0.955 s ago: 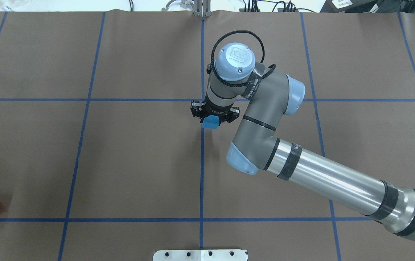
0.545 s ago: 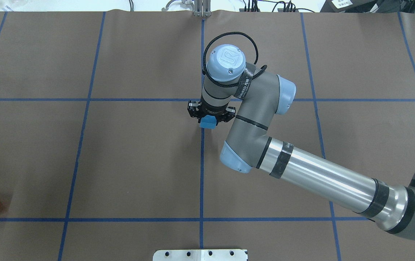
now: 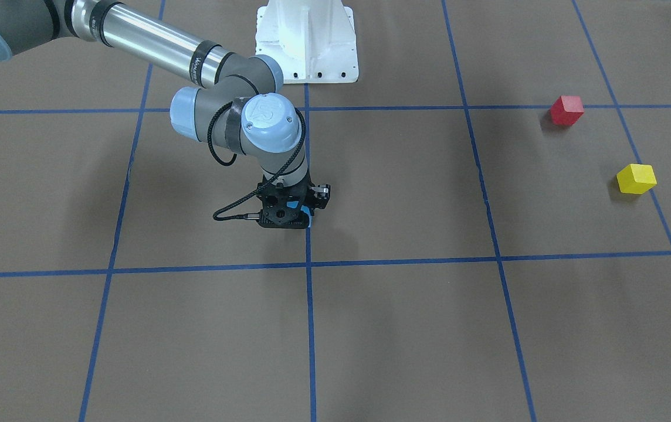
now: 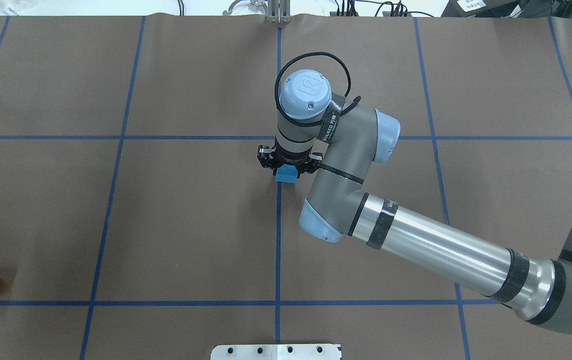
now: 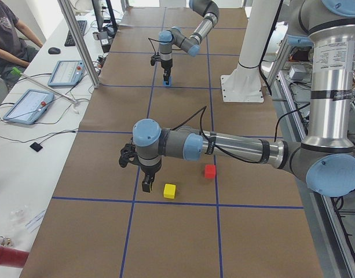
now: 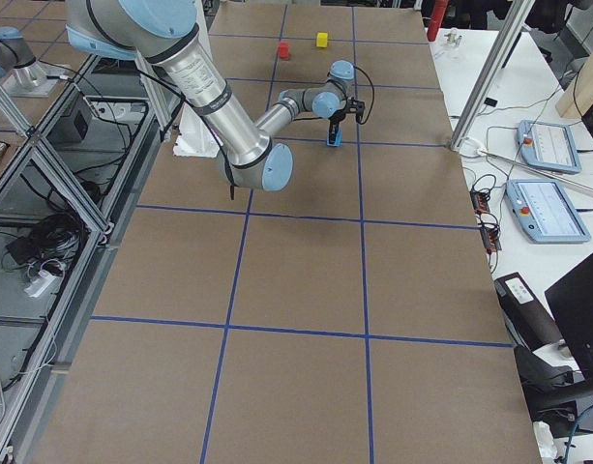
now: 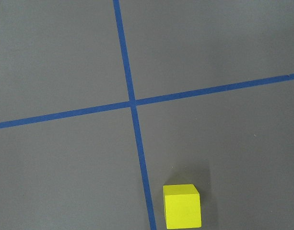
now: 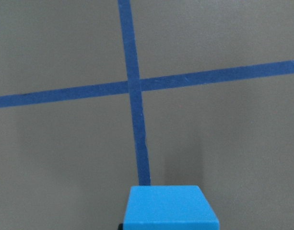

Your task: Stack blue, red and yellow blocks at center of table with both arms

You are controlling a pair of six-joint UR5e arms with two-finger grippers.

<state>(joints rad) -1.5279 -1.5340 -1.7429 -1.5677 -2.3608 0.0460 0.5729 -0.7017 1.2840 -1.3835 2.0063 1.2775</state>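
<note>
Jaws on my right arm [image 4: 416,240] pinch the blue block [image 4: 286,174] low over the centre line of the tabletop [image 4: 191,225], possibly touching it. This is the placing step: next I'd release and lift straight. My left arm [image 5: 235,147] hovers by the yellow block [image 5: 169,190]; its jaws are wide open.

The right arm [image 4: 431,245] and left arm [image 5: 235,147] are grey-silver tubes with light-blue joint caps [image 4: 307,92], black bands [image 4: 381,225] and a looping black cable [image 4: 311,54].

A white bolted base [image 3: 307,41] is sitting near the desk's [image 3: 406,328] robot-side edge. Beyond the opposite edge, a tablet [image 5: 66,72] and a second tablet [image 5: 26,106] are lying flat, with a person [image 5: 4,32] nearby.
</note>
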